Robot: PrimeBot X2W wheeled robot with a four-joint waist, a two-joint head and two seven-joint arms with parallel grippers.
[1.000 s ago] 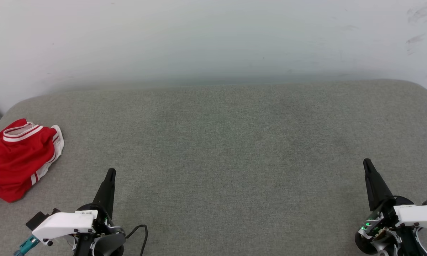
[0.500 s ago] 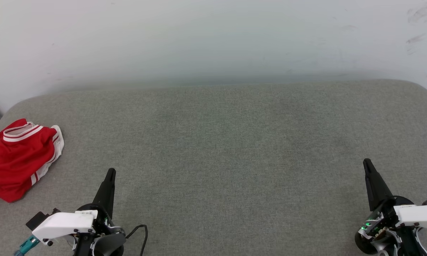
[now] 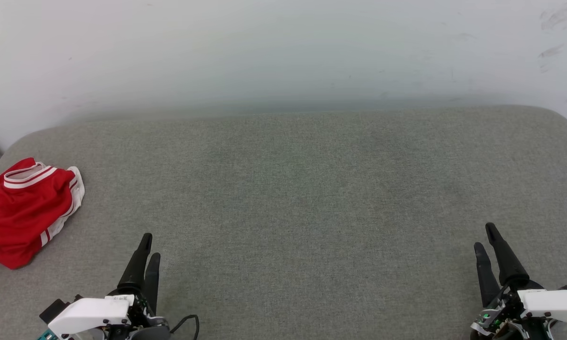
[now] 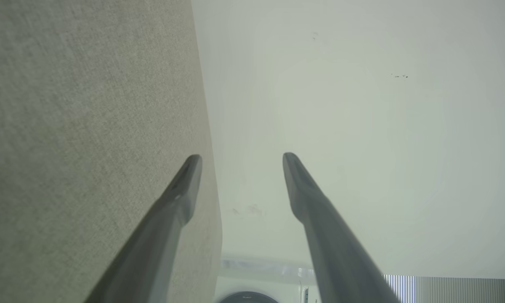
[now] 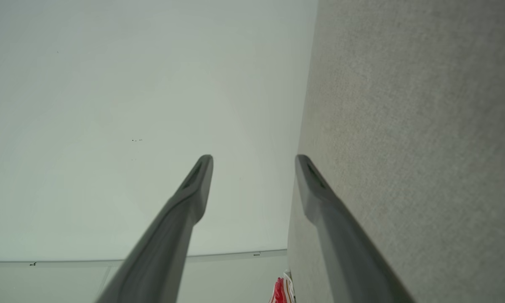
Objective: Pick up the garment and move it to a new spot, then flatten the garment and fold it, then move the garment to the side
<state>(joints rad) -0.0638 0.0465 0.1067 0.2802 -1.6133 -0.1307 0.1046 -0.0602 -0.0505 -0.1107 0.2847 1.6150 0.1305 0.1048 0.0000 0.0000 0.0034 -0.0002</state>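
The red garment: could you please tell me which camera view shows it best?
The head view: the garment lies crumpled, nearly whole, at the left edge of the cushion. The right wrist view catches a red-and-white sliver at its bottom edge.

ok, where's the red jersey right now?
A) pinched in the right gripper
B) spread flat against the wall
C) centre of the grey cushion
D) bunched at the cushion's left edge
D: the garment lies crumpled at the left edge of the grey cushion, with the left gripper and the right gripper both open and apart from it.
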